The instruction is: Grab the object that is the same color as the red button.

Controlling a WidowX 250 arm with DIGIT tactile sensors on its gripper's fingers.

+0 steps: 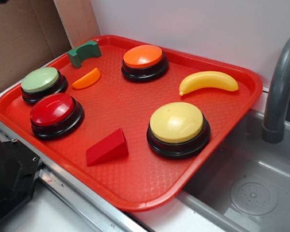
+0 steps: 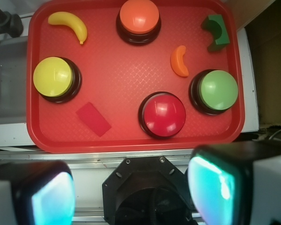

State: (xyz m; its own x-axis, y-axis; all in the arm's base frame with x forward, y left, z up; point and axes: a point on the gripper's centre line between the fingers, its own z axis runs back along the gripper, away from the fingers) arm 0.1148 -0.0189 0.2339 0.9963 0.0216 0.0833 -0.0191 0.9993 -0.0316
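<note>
1. While the hand (image 2: 126,192) hangs high over the near rim of the red tray (image 2: 131,140), its two fingers (image 2: 222,185) show only as blurred blocks at the bottom corners of the wrist view, spread wide with nothing between them.
2. Red wedge block (image 1: 107,148): lies flat on the tray, clear of everything around it. In the wrist view (image 2: 93,119) it sits at about 7 o'clock from tray centre, between the yellow button (image 2: 56,78) and the red button (image 2: 162,115), touching neither.
3. Red button: glossy dome on a black base, at 5 o'clock from tray centre in the wrist view; in the exterior view (image 1: 55,115) it stands at 10 o'clock from the wedge, near but apart.
4. Green button (image 2: 215,90): just beside the red button, at its 2 o'clock in the wrist view.
5. Orange button (image 2: 138,21): at 12 o'clock, near the far rim.
6. Orange crescent slice (image 2: 179,61): at 2 o'clock from centre, between the orange and green buttons, touching neither.
7. Green arch block (image 2: 216,32): far right corner in the wrist view.
8. Banana (image 2: 70,24): far left corner, at 12 o'clock from the yellow button.
9. Tray rests partly over a grey sink (image 1: 251,188); a grey faucet (image 1: 280,87) stands beside the banana end.
10. Hand is well short of the wedge, which is untouched.
</note>
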